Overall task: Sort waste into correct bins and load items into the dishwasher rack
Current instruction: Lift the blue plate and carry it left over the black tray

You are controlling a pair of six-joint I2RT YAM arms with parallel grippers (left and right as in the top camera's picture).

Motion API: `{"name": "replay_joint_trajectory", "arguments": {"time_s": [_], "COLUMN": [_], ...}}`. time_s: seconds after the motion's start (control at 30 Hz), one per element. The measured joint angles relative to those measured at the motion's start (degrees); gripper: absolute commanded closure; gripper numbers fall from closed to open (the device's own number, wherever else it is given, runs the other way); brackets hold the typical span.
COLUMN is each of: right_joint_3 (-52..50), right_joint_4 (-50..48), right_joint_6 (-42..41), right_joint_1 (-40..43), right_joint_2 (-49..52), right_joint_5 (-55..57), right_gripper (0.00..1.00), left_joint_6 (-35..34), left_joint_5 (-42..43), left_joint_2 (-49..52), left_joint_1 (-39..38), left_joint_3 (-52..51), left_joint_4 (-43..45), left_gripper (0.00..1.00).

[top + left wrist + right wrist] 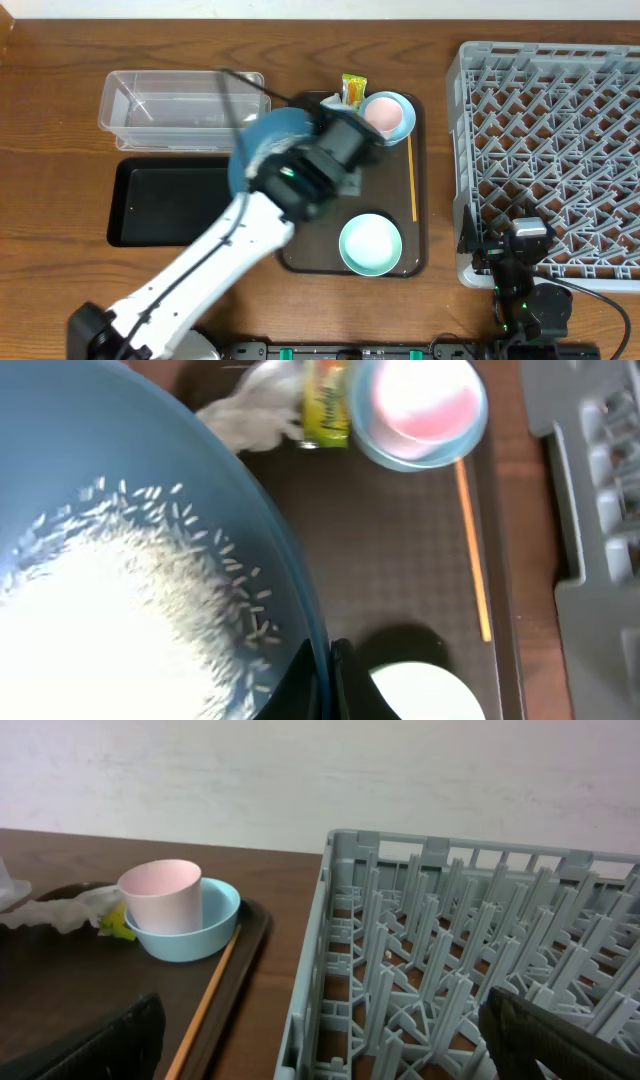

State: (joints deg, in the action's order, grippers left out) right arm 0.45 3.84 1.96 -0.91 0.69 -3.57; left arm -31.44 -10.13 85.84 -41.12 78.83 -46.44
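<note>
left gripper (330, 660) clamped on the rim of the blue plate (150, 470), rice (120, 610) heaped on it, plate held over the brown tray's (400, 550) left edge, just beside the clear container (180, 100), right gripper (325, 1045) wide open, empty, at the rack's (550, 140) near corner

Dark-blue plate (120, 430) holds white rice (110, 620); pink cup (425, 405) stands in 1 pale-blue bowl (400, 457).

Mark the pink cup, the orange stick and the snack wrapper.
pink cup (160, 900), right wrist view, on its outer side wall.
orange stick (474, 555), left wrist view, midway along its shaft.
snack wrapper (325, 405), left wrist view, middle of its printed face.
</note>
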Motion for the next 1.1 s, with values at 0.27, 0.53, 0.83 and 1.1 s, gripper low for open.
{"name": "replay_joint_trajectory", "arguments": {"time_s": [0.27,0.53,0.83,1.1], "right_joint_3": [0.0,0.0,0.0,0.0], "right_joint_4": [0.0,0.0,0.0,0.0], "right_joint_6": [0.0,0.0,0.0,0.0], "right_joint_1": [0.0,0.0,0.0,0.0], "right_joint_2": [0.0,0.0,0.0,0.0], "right_joint_5": [0.0,0.0,0.0,0.0], "right_gripper": [0.01,0.01,0.01,0.01], "left_joint_6": [0.6,3.2,7.1,12.2], "left_joint_5": [16.2,30.1,44.1,53.8], "left_joint_2": [-0.8,-0.8,-0.8,-0.8], "left_joint_1": [14.3,23.8,34.5,42.8], "left_joint_3": [0.0,-0.2,-1.7,-1.8], "left_joint_4": [-1.1,-1.1,-1.4,-6.6], "left_gripper": [0.94,0.94,0.94,0.94]}}
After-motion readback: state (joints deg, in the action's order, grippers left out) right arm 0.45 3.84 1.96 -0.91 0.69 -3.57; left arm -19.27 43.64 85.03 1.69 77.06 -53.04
